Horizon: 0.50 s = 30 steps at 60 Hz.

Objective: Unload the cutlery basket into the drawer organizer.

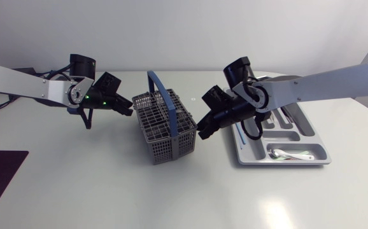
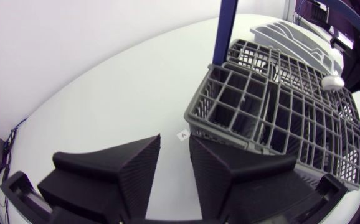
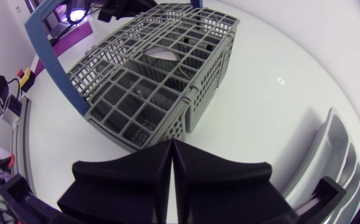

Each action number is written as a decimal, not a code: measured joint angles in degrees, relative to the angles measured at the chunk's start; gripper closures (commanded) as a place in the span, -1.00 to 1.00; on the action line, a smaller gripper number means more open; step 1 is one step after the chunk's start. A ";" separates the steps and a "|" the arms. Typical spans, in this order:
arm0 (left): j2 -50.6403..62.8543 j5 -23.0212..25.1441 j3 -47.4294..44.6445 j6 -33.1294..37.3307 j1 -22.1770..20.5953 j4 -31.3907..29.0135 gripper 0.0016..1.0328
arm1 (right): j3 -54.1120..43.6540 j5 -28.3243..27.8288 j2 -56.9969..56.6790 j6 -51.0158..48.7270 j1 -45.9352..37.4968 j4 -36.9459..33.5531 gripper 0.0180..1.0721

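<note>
Left wrist view: small white label [image 2: 182, 134] just beside cutlery basket [image 2: 255, 106]

Place: robotics lab, tabletop test rig.
Machines: left arm [image 1: 18, 81] in from 9 o'clock, right arm [image 1: 327, 81] from 3 o'clock, over one plain white surface [image 1: 107, 191].
Props: household goods only, cutlery basket [image 1: 171, 150] at centre, drawer organizer [image 1: 284, 163] toward 3 o'clock.

Left arm [image 1: 18, 81]: silver link slanting down, black wrist bent down behind its claw.
Left gripper [image 2: 175, 139]: fingers parted, a narrow gap between the tips.
Right arm [image 1: 324, 83]: link slants down toward its claw.
Right gripper [image 3: 172, 144]: fingers pressed together, tips touching; points toward the left claw, well apart from it.
</note>
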 measured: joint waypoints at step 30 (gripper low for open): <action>10.45 4.13 14.78 -5.09 -0.02 -4.76 0.44 | -1.25 -0.11 -3.34 1.46 4.96 -0.52 0.90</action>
